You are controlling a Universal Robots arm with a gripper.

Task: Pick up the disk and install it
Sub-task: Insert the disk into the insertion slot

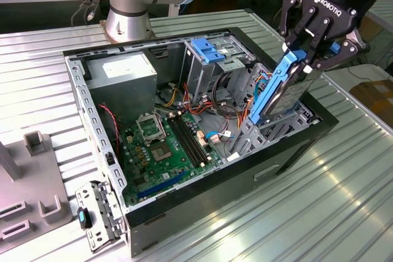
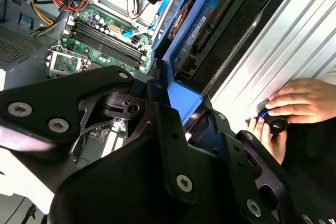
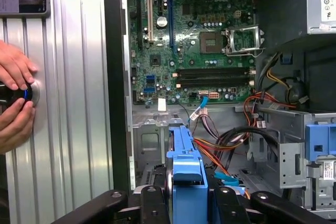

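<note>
The disk [image 1: 284, 93], dark grey in a light-blue carrier rail, stands on edge and tilted over the open computer case [image 1: 295, 148], at the exterior view's right. Its lower end reaches down to the grey metal bay [image 1: 277, 132] by the case wall. My gripper [image 1: 305, 59] is shut on the disk's upper end, one black finger on each side. Both wrist views show the blue carrier [image 3: 186, 174] [image 2: 184, 85] between my fingers [image 3: 151, 203], with the green motherboard [image 3: 194, 40] beyond it.
A grey upright drive cage with a blue latch [image 1: 207, 50] stands mid-case among coloured cables [image 1: 230, 111]. The power supply [image 1: 126, 72] sits at the back. A person's hands [image 3: 14, 98] rest on a knob on the ribbed table. Grey fixtures [image 1: 31, 179] stand at the exterior view's left.
</note>
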